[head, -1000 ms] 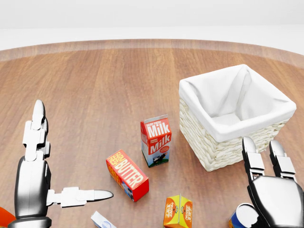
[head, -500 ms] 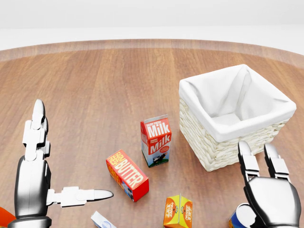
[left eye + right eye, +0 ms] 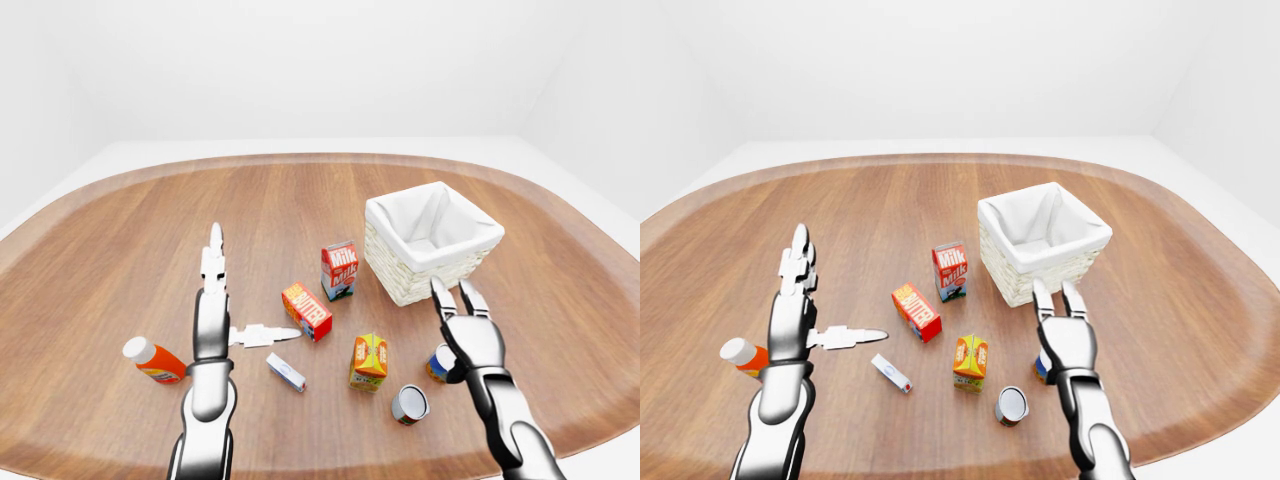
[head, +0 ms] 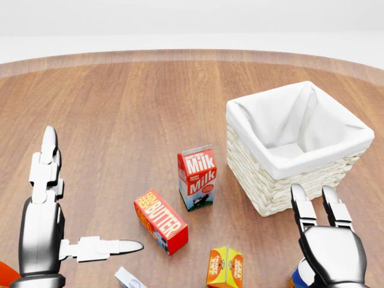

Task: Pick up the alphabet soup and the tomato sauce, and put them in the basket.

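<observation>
Right robot hand (image 3: 465, 335) spread, hovering over blue-labelled can (image 3: 440, 363), lower right. Judged rigid, smooth, moderately heavy: grip its sides. Left robot hand (image 3: 212, 325) spread, empty.

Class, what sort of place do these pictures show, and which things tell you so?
Probably a simulated test scene, not a real kitchen: a straight-edged wooden table in a bare white room, with groceries like milk and a basket.
</observation>
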You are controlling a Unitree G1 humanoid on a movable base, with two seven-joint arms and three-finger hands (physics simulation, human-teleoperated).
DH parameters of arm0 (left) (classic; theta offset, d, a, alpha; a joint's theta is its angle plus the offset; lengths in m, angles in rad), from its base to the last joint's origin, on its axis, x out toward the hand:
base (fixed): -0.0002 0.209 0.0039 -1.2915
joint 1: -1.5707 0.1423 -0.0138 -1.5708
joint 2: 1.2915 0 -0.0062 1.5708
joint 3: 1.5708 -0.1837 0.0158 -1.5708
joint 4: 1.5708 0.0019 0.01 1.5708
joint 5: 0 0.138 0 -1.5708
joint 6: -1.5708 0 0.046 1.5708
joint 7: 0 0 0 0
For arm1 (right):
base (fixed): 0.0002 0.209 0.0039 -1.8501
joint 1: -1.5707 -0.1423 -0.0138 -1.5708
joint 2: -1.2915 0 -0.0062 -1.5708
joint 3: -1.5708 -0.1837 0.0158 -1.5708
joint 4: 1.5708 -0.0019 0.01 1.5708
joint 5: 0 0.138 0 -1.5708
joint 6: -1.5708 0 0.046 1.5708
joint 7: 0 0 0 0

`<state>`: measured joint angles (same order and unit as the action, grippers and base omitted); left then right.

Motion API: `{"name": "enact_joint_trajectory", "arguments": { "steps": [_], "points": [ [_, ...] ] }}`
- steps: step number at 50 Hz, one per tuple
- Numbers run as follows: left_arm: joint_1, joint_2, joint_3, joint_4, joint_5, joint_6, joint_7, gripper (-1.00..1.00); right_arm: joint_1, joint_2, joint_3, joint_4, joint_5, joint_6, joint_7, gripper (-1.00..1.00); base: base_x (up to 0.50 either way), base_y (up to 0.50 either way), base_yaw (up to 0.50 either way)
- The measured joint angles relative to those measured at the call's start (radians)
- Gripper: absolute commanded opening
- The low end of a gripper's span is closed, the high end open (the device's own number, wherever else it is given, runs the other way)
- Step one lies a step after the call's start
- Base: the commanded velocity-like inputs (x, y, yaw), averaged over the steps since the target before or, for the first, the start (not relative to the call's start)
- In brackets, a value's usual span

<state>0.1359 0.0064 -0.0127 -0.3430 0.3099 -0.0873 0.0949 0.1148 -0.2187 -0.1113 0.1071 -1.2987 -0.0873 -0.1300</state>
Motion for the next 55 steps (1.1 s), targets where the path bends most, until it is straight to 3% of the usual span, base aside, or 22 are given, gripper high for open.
{"name": "enact_joint_trajectory", "arguments": {
  "steps": [55],
  "points": [
    [-0.002,0.000,0.002,-0.004,-0.001,0.000,-0.003,1.00,-0.055,-0.033,0.038,0.180,0.010,0.000,-0.087,1.00,0.00,0.00,0.00]
  ]
}}
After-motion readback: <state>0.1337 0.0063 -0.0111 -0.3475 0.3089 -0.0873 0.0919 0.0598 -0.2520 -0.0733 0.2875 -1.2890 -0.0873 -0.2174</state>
